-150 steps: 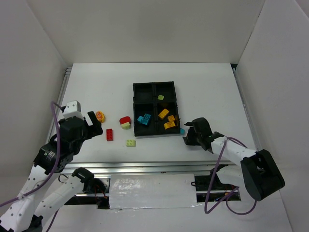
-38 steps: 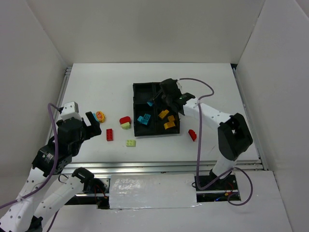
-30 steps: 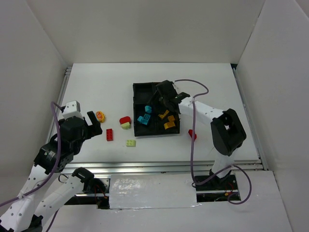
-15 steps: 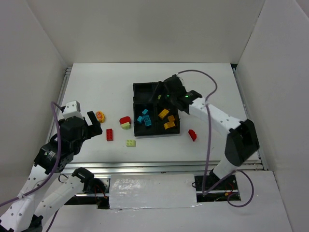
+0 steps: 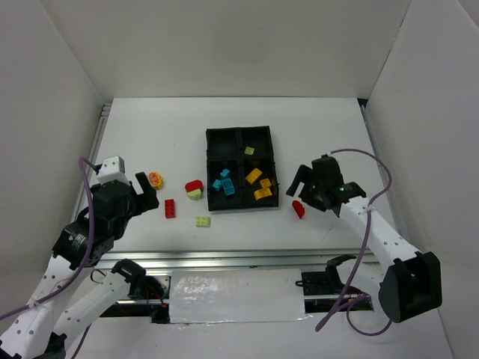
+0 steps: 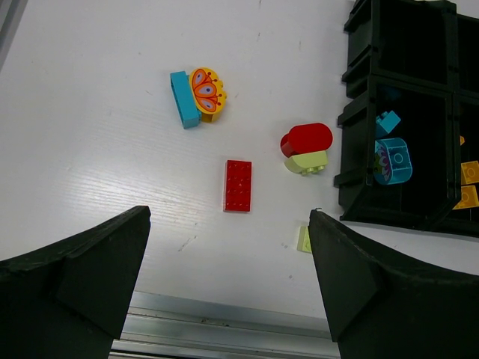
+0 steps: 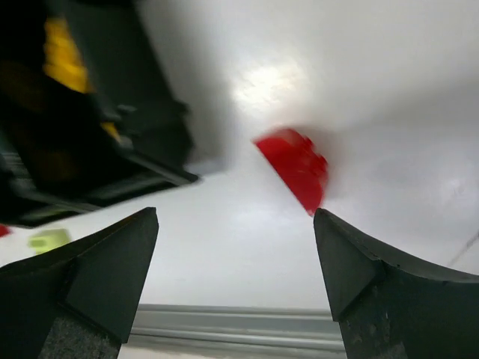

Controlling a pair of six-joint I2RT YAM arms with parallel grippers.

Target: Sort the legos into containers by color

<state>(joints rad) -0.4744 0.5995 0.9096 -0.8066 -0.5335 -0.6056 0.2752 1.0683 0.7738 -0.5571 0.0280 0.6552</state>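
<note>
The black tray (image 5: pixel 208 149) sits mid-table. Its near-left container holds cyan legos (image 5: pixel 224 185), its near-right one orange legos (image 5: pixel 259 184), its far-right one a lime lego (image 5: pixel 249 150). A red lego (image 5: pixel 299 209) lies right of the tray. My right gripper (image 5: pixel 296 187) hovers open just above it; in the right wrist view the red lego (image 7: pixel 293 168) lies ahead of the right gripper (image 7: pixel 236 224), nearer the right finger. My left gripper (image 5: pixel 142 191) hangs open over the table's left, holding nothing. The left gripper (image 6: pixel 229 224) faces a flat red lego (image 6: pixel 238 185).
Loose on the table left of the tray: an orange-and-cyan pair (image 5: pixel 155 179), a flat red brick (image 5: pixel 171 208), a rounded red brick on a lime one (image 5: pixel 194 188), and a lime brick (image 5: pixel 203 221). White walls enclose the table; a metal rail (image 5: pixel 224 258) runs along the near edge.
My right gripper opened over the tray, leaving a cyan brick in the near-left container, then swung right and toward me to the red brick. The left arm stayed still.
</note>
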